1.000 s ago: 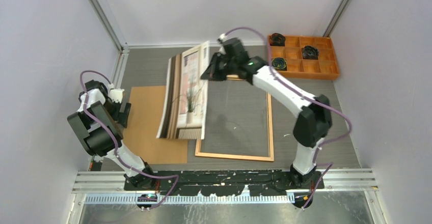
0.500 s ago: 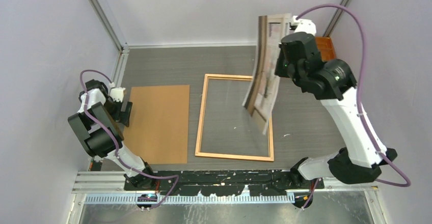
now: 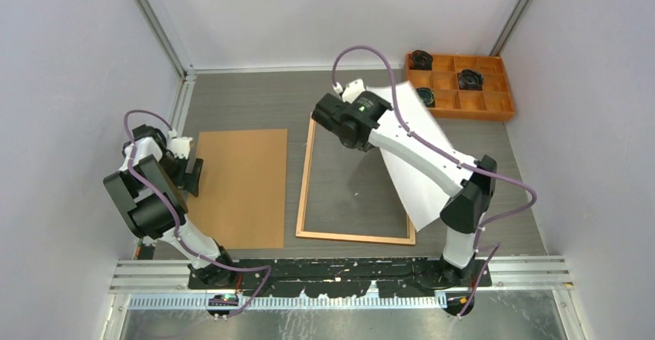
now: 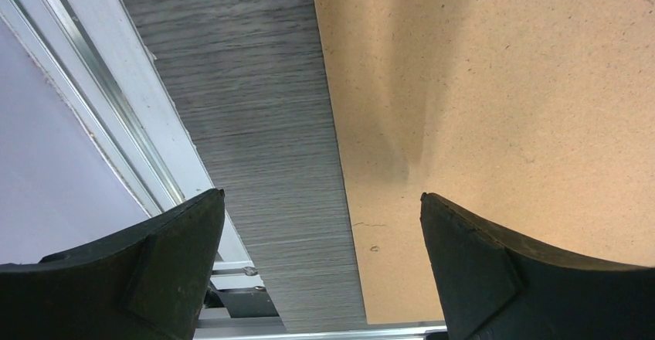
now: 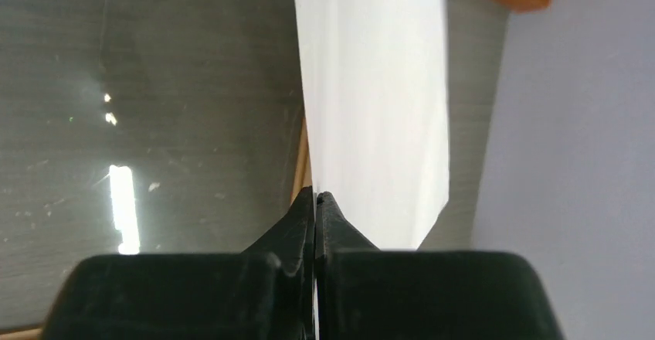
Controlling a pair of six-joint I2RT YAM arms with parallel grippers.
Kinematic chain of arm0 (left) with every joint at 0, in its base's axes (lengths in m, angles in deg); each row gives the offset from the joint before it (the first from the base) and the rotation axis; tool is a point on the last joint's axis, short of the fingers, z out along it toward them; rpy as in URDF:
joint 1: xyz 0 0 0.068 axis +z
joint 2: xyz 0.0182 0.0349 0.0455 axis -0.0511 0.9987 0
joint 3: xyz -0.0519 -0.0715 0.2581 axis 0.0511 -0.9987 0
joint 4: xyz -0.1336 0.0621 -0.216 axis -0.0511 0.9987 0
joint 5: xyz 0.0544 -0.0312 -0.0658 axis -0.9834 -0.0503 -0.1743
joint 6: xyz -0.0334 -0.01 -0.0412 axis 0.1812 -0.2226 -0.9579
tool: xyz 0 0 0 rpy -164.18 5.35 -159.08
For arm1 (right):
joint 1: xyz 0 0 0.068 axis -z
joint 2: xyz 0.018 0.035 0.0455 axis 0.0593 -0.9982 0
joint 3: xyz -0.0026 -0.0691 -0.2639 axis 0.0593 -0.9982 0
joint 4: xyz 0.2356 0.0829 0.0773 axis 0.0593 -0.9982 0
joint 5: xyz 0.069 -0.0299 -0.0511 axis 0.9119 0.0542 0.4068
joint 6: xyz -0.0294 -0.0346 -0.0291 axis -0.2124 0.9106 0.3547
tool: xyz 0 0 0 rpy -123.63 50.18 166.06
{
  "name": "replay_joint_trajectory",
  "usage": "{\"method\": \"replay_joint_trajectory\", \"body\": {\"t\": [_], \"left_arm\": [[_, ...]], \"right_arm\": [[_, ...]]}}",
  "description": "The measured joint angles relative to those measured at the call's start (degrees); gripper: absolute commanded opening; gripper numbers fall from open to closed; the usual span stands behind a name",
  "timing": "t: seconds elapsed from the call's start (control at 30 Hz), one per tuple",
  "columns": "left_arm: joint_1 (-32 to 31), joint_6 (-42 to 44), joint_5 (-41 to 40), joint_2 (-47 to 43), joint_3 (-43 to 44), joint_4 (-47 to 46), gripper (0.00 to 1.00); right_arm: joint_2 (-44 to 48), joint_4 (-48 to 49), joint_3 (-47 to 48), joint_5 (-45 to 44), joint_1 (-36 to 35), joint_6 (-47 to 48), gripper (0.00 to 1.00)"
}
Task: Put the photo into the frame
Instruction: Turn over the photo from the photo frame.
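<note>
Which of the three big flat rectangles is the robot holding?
The photo, white back showing, pinched in the right gripper. The brown board and the wooden frame both lie flat on the table.

Pale lilac walls (image 3: pixel 62 85) enclose a grey wood-grain tabletop (image 3: pixel 232 100) (aluminium rails (image 3: pixel 154 23) at the corners); even light.

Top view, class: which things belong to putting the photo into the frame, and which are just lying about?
Belong to the job:
- the photo, white side showing, pinched in the right gripper
- the frame, lying flat

Lying about:
- the brown board
- the orange tray with dark items
</note>
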Motion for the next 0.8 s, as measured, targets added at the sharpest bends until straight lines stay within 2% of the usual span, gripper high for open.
{"method": "replay_joint_trajectory", "body": {"t": [0.1, 0.3, 0.4, 0.63, 0.8], "left_arm": [[0.0, 0.0, 0.0, 0.0, -0.5, -0.3, 1.00], [0.0, 0.0, 0.0, 0.0, -0.9, -0.9, 1.00], [-0.1, 0.0, 0.0, 0.0, -1.4, -1.2, 1.00], [-0.6, 0.0, -0.3, -0.2, -2.1, -1.4, 1.00], [-0.7, 0.1, -0.7, -0.5, -2.3, -1.6, 1.00]], "right_arm": [[0.0, 2.8, -7.8, 4.6, 0.0, -5.0, 0.01], [8.3, 14.5, -19.3, 13.4, 0.8, -18.2, 0.01], [8.8, 17.8, -18.4, 16.2, 1.0, -24.2, 0.01], [-6.9, 18.6, -4.8, 18.7, 1.3, -35.8, 0.01], [-12.8, 18.4, -3.9, 18.7, 1.2, -41.7, 0.01]]}}
